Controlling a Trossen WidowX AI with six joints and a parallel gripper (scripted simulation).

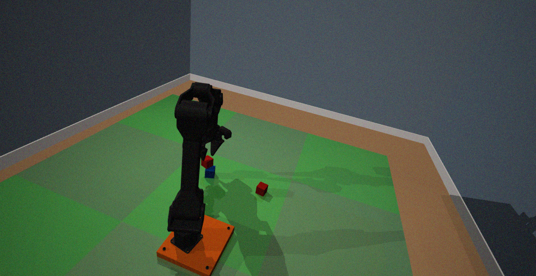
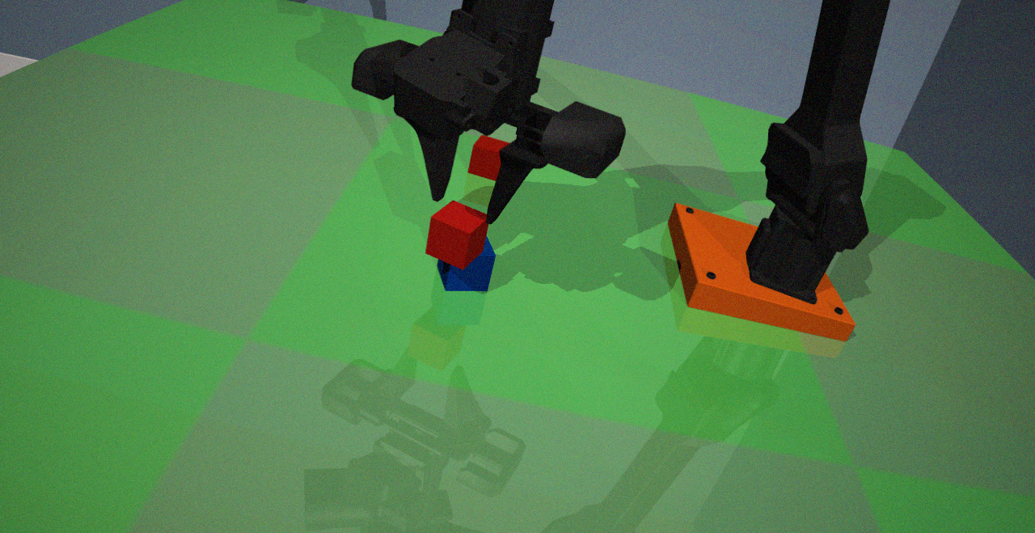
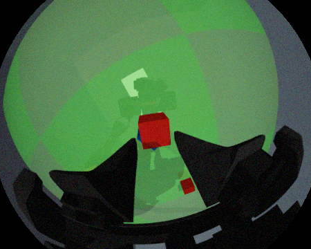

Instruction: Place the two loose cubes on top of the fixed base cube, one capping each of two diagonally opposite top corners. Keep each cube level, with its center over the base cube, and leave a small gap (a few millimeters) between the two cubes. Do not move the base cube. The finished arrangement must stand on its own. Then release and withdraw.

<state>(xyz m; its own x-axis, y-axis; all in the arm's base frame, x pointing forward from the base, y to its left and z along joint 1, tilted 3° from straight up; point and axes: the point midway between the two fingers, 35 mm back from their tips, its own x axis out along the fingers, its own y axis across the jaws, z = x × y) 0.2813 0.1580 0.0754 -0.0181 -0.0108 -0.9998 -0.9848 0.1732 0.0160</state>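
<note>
The blue base cube (image 1: pixel 210 172) (image 2: pixel 469 276) (image 3: pixel 139 135) stands on the green mat, mostly covered from above in the wrist view. One red cube (image 1: pixel 207 162) (image 2: pixel 454 240) (image 3: pixel 155 129) sits on top of it, offset toward one corner and overhanging; it looks level. The other red cube (image 1: pixel 261 189) (image 2: pixel 484 160) (image 3: pixel 187 186) lies on the mat, apart from the stack and partly behind a finger in the exterior view. My gripper (image 1: pixel 208 157) (image 2: pixel 464 211) (image 3: pixel 155 138) is open and points down just above the upper red cube. The fingertips stand apart from its sides in the wrist view.
The arm's orange mounting plate (image 1: pixel 221 228) (image 2: pixel 766 312) is at the front in the top view and right of the stack in the exterior view. Dark arm shadows cross the green checkered mat. Walls stand beyond the floor's edges.
</note>
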